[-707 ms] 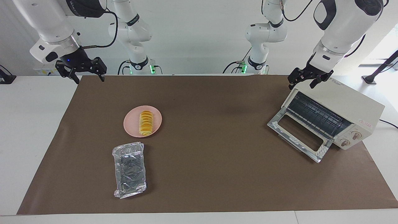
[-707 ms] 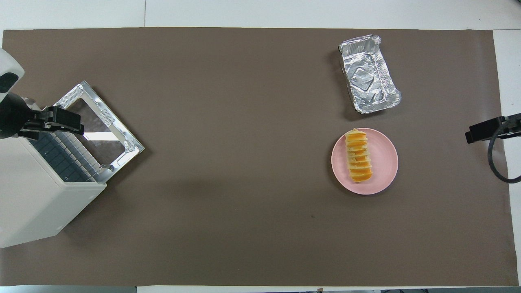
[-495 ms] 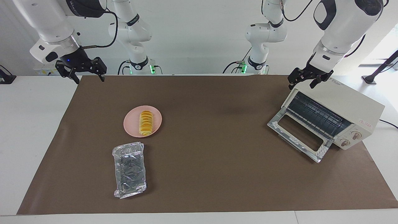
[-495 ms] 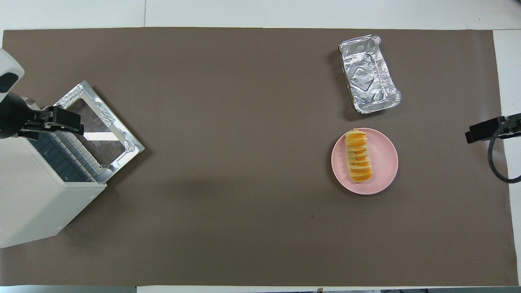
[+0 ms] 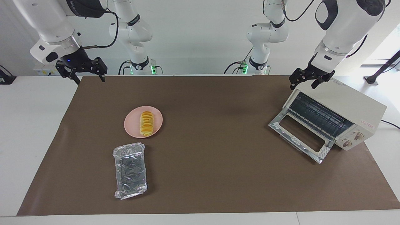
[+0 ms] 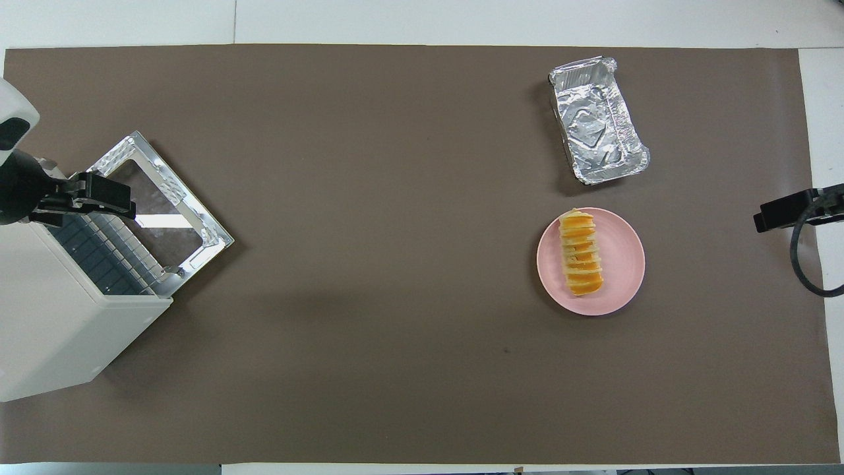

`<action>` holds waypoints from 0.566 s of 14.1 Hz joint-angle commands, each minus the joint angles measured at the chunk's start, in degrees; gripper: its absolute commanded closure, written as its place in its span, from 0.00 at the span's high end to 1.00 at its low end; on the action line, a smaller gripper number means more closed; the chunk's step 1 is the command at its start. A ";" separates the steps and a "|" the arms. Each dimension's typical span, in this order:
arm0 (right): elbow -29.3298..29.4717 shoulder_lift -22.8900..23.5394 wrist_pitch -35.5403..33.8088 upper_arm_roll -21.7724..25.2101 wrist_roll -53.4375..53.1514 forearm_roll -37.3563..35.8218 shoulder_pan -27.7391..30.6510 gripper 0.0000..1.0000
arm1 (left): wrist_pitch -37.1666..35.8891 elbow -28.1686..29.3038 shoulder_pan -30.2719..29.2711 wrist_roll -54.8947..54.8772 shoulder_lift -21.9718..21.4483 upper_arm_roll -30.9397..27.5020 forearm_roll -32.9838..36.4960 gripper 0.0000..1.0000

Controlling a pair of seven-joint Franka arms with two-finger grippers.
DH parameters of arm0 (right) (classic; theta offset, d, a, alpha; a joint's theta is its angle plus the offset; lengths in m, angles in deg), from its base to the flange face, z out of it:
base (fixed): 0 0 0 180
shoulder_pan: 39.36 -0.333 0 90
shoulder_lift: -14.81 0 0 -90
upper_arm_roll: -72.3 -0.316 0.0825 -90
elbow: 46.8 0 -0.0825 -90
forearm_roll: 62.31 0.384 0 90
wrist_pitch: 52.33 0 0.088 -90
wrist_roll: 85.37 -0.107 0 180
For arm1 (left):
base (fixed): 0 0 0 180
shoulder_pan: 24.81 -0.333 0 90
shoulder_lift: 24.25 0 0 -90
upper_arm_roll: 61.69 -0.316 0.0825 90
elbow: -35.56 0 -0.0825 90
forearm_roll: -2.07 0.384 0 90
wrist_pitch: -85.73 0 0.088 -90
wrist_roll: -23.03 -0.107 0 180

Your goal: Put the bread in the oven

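Both fingers point(image 5: 89, 76) spread, bread point(image 5: 146, 124) on plate point(image 5: 131, 125), oven point(image 5: 350, 109) open

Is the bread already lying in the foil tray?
No, the bread lies on the pink plate, and the foil tray beside it holds nothing.

Illumination is bright, even and diffuse. Shadows are soft and short beside the oven point(image 5: 336, 117) and foil tray point(image 5: 130, 170). Strong daylight glare washes out the facing view's upper corner near the oven. Focus is sharp throughout.
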 commanded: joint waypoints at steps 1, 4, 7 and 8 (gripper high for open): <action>-2.12 -1.34 0.94 -0.47 0.63 -0.28 0.21 1.00 | -0.59 -0.13 0.27 0.34 -0.55 -0.21 0.66 1.00; -3.26 -1.69 1.91 -0.82 -1.12 -0.28 -0.06 1.00 | -0.59 -0.13 0.27 0.34 -0.55 -0.21 0.75 1.00; -6.34 -2.31 6.82 -0.99 -2.18 -0.28 -1.11 1.00 | -0.59 -0.13 0.27 0.34 -0.55 -0.21 0.75 1.00; -7.74 -2.31 8.92 -1.08 -2.62 -0.28 -1.55 1.00 | -0.59 -0.13 0.27 0.34 -0.55 -0.21 0.66 1.00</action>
